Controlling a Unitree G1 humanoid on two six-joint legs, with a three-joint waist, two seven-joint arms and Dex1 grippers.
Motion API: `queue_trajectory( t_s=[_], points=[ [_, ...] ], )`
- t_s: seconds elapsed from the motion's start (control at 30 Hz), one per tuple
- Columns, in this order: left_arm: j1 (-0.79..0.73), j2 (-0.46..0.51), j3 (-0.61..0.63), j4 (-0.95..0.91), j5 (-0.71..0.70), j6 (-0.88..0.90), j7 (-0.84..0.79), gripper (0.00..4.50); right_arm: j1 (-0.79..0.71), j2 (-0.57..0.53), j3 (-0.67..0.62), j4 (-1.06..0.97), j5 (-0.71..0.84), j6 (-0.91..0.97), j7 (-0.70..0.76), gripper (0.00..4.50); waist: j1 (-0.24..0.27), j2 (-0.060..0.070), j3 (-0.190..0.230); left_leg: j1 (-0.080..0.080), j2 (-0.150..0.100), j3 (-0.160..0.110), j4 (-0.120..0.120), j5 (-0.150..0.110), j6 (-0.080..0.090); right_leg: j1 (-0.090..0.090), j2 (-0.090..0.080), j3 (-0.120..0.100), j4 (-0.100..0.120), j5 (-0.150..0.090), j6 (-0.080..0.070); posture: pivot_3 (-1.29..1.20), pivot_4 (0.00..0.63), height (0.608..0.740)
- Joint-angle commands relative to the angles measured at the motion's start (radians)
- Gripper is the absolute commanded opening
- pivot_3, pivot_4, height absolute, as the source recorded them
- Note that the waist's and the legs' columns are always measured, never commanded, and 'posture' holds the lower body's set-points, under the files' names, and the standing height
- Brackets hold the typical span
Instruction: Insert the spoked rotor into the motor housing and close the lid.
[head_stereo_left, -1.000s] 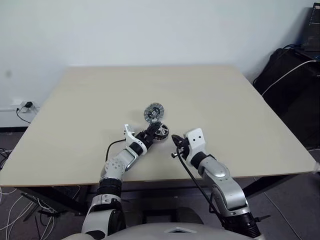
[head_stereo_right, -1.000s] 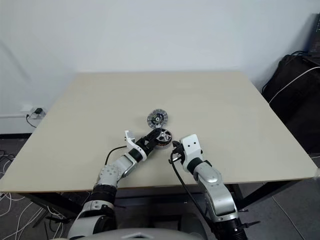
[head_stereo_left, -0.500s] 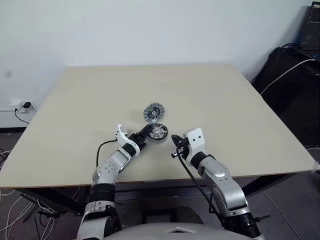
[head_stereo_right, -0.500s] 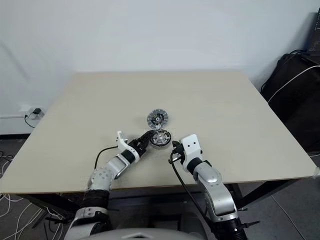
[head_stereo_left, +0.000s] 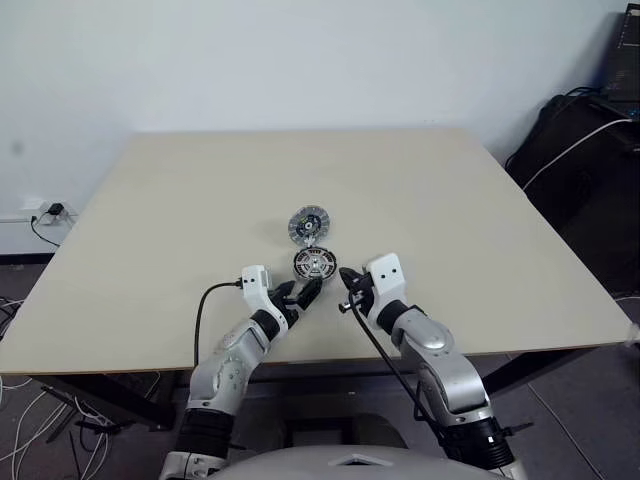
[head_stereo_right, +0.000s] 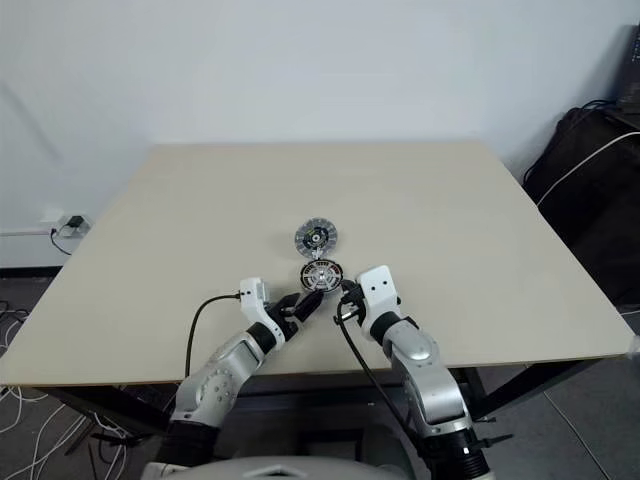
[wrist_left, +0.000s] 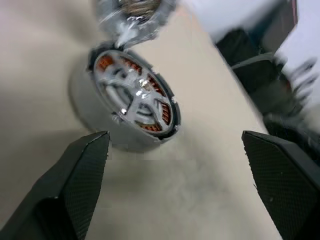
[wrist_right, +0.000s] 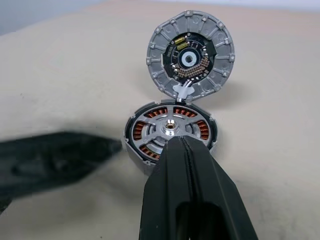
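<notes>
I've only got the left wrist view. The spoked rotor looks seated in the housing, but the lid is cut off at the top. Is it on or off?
Observer: Off. The lid sits open just beyond the motor housing, with its inner face and circuit board showing. Short wires join it to the housing.
Operator: Where's the right tool?
Observer: The right tool is shut, with its tips above the table to the right of the housing, pointing toward the spoked rotor. It isn't touching.
Operator: Where on the table is all this?
Observer: Near the robot's edge of the table, about midway across.
</notes>
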Motion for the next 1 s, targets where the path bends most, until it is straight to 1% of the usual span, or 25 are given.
queue_trajectory(
  t_s=[0.03,0.07,0.13,0.23,0.3,0.37,0.5,0.6,0.73,0.9,1.0],
  points=[
    [0.019,0.026,-0.037,-0.006,0.147,-0.189,-0.003,3.17,-0.064,0.015,0.005,0.055,-0.019,-0.023,-0.016,0.0,-0.001,0.001,0.0,0.0,0.0,0.0,0.0,0.0,0.0,0.0,0.0,0.0,0.0,0.0,-0.001,0.0,0.0,0.74],
    [0.023,0.028,-0.042,0.003,0.172,-0.221,-0.001,2.89,-0.077,0.017,0.006,0.073,-0.025,-0.021,-0.021,0.0,0.0,0.001,0.0,0.0,0.001,0.0,0.0,0.0,0.0,0.0,0.0,-0.001,0.0,0.0,-0.001,0.0,0.0,0.74],
    [0.037,0.044,-0.059,0.03,0.254,-0.333,0.013,2.18,-0.134,0.02,0.02,0.143,-0.058,-0.016,-0.033,0.0,0.001,0.001,0.0,0.0,0.0,0.0,0.0,0.0,0.0,0.0,0.0,-0.001,0.0,0.0,-0.001,0.0,0.0,0.74],
    [0.045,0.044,-0.061,0.069,0.325,-0.451,0.036,1.18,-0.198,0.026,0.03,0.222,-0.084,-0.016,-0.043,0.0,0.002,0.001,0.0,0.0,0.0,0.0,0.0,0.0,0.0,0.0,-0.001,-0.001,0.0,0.001,-0.001,0.0,0.0,0.74],
    [0.041,0.046,-0.056,0.114,0.391,-0.548,0.085,0.54,-0.253,0.034,0.033,0.29,-0.096,-0.011,-0.048,0.0,0.004,0.001,0.0,0.0,-0.001,0.0,0.0,0.0,0.001,0.0,-0.001,-0.001,0.0,0.001,-0.001,0.0,0.0,0.74],
    [0.043,0.047,-0.056,0.149,0.424,-0.612,0.102,0.54,-0.309,0.045,0.034,0.356,-0.102,-0.013,-0.046,0.0,0.003,0.002,-0.001,0.0,-0.001,0.0,0.0,0.001,0.001,-0.001,-0.001,-0.002,0.0,0.004,-0.005,0.0,0.0,0.74],
    [0.061,0.071,-0.083,0.21,0.487,-0.739,0.093,0.54,-0.404,0.064,0.043,0.458,-0.109,-0.016,-0.026,0.0,0.001,0.002,-0.001,0.0,-0.001,0.0,-0.001,0.002,0.004,-0.001,-0.001,-0.002,0.0,0.004,-0.006,0.0,0.0,0.74],
    [0.076,0.082,-0.091,0.236,0.452,-0.799,0.024,0.54,-0.45,0.072,0.053,0.515,-0.121,-0.032,-0.016,0.0,-0.002,0.004,-0.002,0.0,-0.001,0.001,-0.002,0.003,0.005,-0.002,-0.001,-0.003,0.0,0.004,-0.006,0.0,0.0,0.74],
    [0.101,0.077,-0.089,0.227,0.393,-0.786,-0.042,0.54,-0.505,0.093,0.054,0.589,-0.128,-0.05,-0.007,0.0,-0.004,0.004,-0.002,0.0,-0.001,0.001,-0.003,0.002,0.006,-0.003,-0.001,-0.003,0.001,0.004,-0.006,0.0,0.0,0.74],
    [0.107,0.062,-0.085,0.224,0.374,-0.768,-0.056,0.54,-0.547,0.111,0.048,0.698,-0.138,-0.036,-0.003,0.0,-0.006,0.005,-0.003,0.0,-0.002,0.002,-0.003,0.003,0.006,-0.005,-0.002,-0.002,0.005,0.004,-0.007,0.0,0.0,0.74],
    [0.113,0.05,-0.087,0.219,0.365,-0.763,-0.056,0.54,-0.565,0.1,0.072,0.752,-0.175,-0.001,-0.006,0.0,-0.006,0.006,-0.003,0.0,-0.002,0.003,-0.002,0.003,0.006,-0.006,-0.002,-0.002,0.007,0.003,-0.008,0.0,0.0,0.74]
  ],
)
